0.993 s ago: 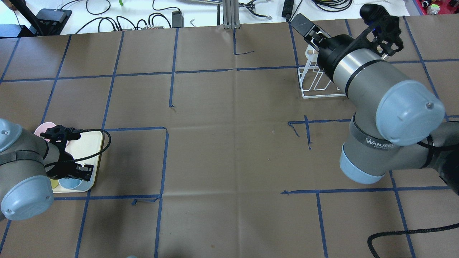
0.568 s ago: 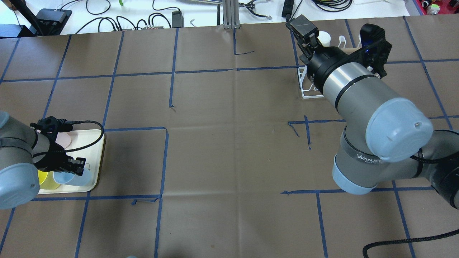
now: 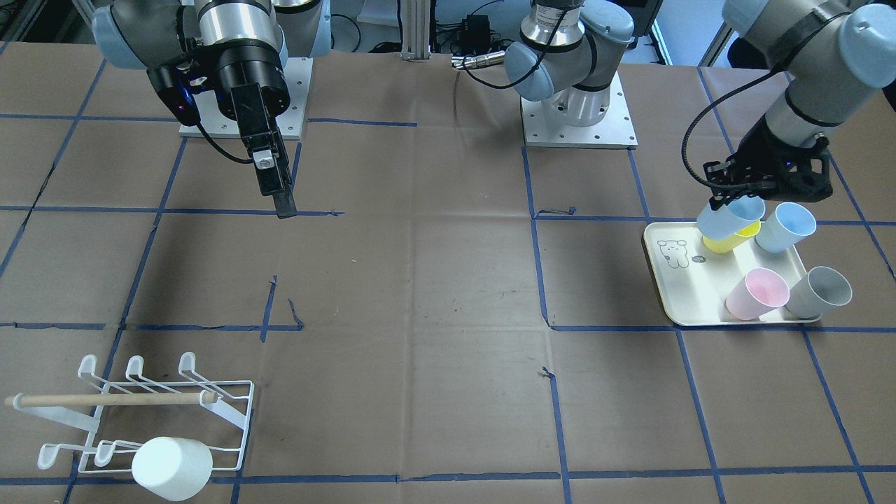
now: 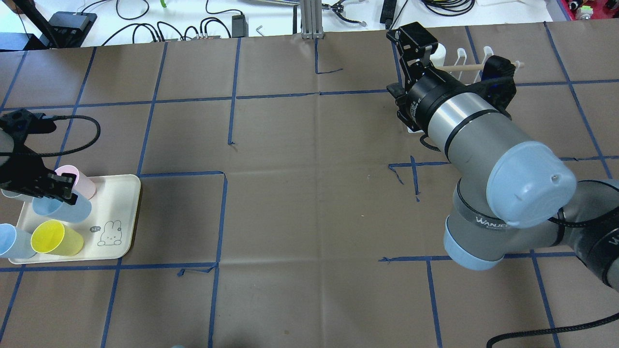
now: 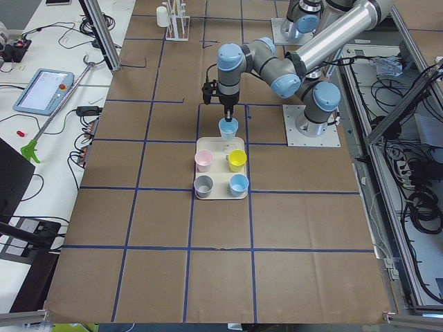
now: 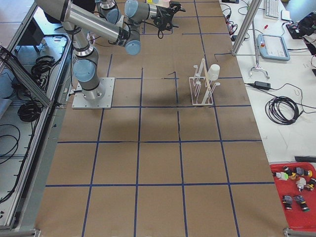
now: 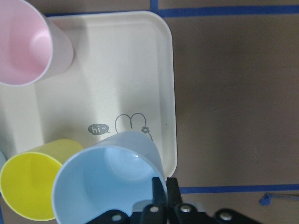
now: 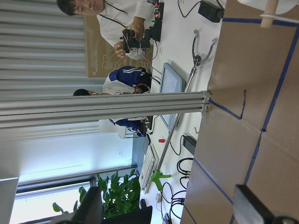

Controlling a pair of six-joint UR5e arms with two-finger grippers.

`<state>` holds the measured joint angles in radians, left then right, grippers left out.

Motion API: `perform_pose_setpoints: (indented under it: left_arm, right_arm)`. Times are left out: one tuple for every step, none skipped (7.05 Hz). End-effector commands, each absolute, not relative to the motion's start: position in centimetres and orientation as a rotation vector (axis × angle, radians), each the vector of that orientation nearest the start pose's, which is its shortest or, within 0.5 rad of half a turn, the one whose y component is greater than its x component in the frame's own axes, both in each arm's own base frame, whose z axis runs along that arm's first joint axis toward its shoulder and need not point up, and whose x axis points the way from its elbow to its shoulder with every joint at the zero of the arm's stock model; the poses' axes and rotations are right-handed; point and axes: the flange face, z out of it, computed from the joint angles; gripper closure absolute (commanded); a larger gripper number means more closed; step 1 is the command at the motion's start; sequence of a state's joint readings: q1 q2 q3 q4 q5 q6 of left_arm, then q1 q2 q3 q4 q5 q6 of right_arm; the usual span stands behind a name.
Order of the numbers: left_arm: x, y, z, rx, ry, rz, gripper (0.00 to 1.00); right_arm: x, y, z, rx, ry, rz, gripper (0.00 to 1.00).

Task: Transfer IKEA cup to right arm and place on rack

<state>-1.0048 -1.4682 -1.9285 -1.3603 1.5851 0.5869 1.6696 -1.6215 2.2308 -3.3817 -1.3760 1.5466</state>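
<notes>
My left gripper (image 4: 60, 189) is shut on the rim of a light-blue IKEA cup (image 4: 65, 209) and holds it tilted just above the cream tray (image 4: 123, 217). The left wrist view shows the fingers (image 7: 160, 186) pinching the cup's wall (image 7: 107, 179). The front view shows the held cup (image 3: 729, 218) over a yellow cup (image 3: 728, 241). My right gripper (image 4: 417, 43) is open and empty, hanging near the white wire rack (image 3: 150, 409). The rack carries a white cup (image 3: 171, 467). In the overhead view the right arm hides most of the rack; its dowel (image 4: 464, 67) shows.
On the tray stand a pink cup (image 3: 756, 294), a grey cup (image 3: 817, 292), another light-blue cup (image 3: 785, 227) and the yellow cup (image 4: 55, 238). Blue tape lines cross the brown table cover. Cables and people show past the table's far edge.
My left gripper has risen from the tray with the light-blue cup in it. My right arm has shifted a little near the rack, so the dowel and white cup show.
</notes>
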Motion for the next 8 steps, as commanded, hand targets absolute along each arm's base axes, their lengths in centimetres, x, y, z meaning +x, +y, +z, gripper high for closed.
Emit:
perform_pose_setpoints:
  left_arm:
    - [13.1, -47.0, 45.1, 0.044, 3.158, 0.057, 1.0]
    - [12.4, -49.0, 46.8, 0.091, 3.157, 0.024, 1.0]
    - [11.8, -50.5, 47.8, 0.13, 3.151, 0.0, 1.0]
    - [11.2, -51.7, 47.4, 0.169, 3.195, -0.043, 1.0]
    - [9.3, -53.4, 47.2, 0.228, 3.311, -0.206, 1.0]
    - [7.2, -54.8, 47.6, 0.333, 3.341, -0.427, 1.0]
    - [4.6, -55.8, 48.1, 0.425, 3.37, -0.615, 1.0]
    - [1.9, -56.5, 49.2, 0.531, 3.419, -0.832, 1.0]
  right_arm:
    - [19.5, -41.2, 41.0, 1.293, 1.596, -0.754, 0.0]
    - [19.5, -41.2, 41.0, 1.294, 1.597, -0.753, 0.0]
    - [19.5, -41.3, 40.9, 1.298, 1.6, -0.75, 0.0]
    - [19.5, -41.4, 40.7, 1.299, 1.601, -0.749, 0.0]
    - [19.5, -41.4, 40.7, 1.299, 1.601, -0.749, 0.0]
    - [19.5, -41.4, 40.8, 1.299, 1.601, -0.749, 0.0]
    - [19.5, -41.4, 40.8, 1.298, 1.6, -0.75, 0.0]
    - [19.5, -41.4, 40.8, 1.298, 1.6, -0.75, 0.0]
